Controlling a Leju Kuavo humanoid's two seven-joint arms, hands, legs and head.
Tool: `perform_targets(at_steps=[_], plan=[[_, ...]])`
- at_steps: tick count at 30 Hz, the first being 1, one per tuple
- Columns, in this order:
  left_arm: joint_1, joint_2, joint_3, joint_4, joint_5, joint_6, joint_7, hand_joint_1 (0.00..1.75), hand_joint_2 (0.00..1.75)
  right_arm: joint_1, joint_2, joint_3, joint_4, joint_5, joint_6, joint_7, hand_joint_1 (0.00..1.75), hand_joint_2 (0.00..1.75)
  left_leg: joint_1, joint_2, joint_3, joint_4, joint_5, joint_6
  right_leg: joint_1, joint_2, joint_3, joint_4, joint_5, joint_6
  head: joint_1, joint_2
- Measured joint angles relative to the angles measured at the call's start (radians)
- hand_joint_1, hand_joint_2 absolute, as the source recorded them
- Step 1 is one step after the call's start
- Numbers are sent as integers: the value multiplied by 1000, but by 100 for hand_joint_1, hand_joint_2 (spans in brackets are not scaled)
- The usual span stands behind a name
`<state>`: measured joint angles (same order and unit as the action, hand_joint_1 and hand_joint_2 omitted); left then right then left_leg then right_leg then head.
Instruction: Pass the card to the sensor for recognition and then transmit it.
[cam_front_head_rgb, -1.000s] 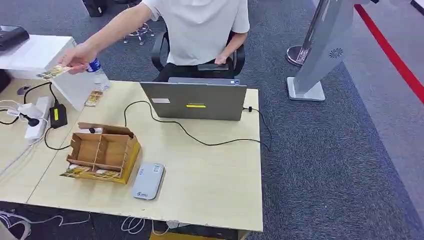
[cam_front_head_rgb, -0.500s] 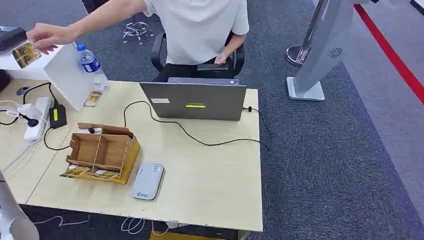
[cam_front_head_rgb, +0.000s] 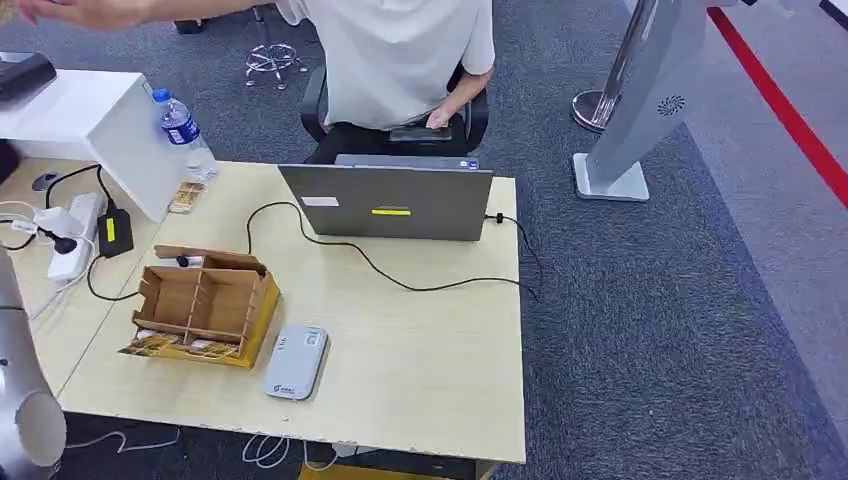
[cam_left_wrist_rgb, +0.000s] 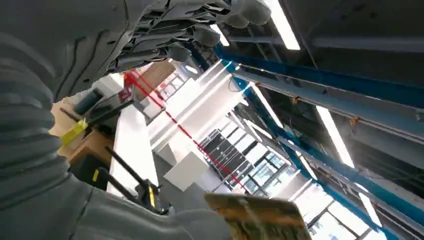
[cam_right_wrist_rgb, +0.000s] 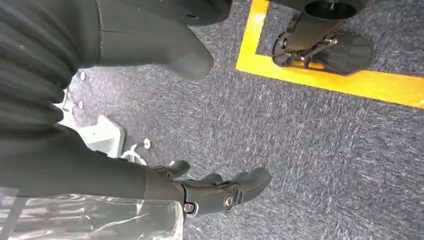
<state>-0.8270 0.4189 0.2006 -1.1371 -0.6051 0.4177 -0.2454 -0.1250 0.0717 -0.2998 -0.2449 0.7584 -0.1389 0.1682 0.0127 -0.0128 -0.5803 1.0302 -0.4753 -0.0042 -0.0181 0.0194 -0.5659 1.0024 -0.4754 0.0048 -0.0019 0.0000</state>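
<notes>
Raised the left arm (cam_front_head_rgb: 25, 420) higher at the bench's (cam_front_head_rgb: 420, 350) near left corner than half a second ago. Left robot hand (cam_left_wrist_rgb: 100, 40) released, fingers (cam_left_wrist_rgb: 200, 35) spread well apart from the thumb. Card (cam_left_wrist_rgb: 260, 217) just at that thumb's tip, not yet gripped. Carried there by a person's hand (cam_front_head_rgb: 85, 10), off past the far left corner. Likely a handover starting. Sensor (cam_front_head_rgb: 295, 362) left waiting at the near edge. Right robot hand (cam_right_wrist_rgb: 100, 165) hung released over the carpet.
</notes>
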Motion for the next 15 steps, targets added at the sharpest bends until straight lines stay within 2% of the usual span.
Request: perform_targets(at_steps=[4,5,15], plan=[[-55,9,-73,42,-112,28,34,0,175,0,3,-2,2,12,3,5,0,175,0,0,0,0,0,0,0,0,0,0,0,0,0,0],[-68,12,-92,53,-138,34,41,175,175,0,4,-3,2,15,3,7,0,175,0,0,0,0,0,0,0,0,0,0,0,0,1,0],[-200,31,-269,182,-410,96,115,175,175,-1,17,-6,5,47,11,18,0,175,0,0,0,0,0,0,0,0,0,1,0,-1,2,0]])
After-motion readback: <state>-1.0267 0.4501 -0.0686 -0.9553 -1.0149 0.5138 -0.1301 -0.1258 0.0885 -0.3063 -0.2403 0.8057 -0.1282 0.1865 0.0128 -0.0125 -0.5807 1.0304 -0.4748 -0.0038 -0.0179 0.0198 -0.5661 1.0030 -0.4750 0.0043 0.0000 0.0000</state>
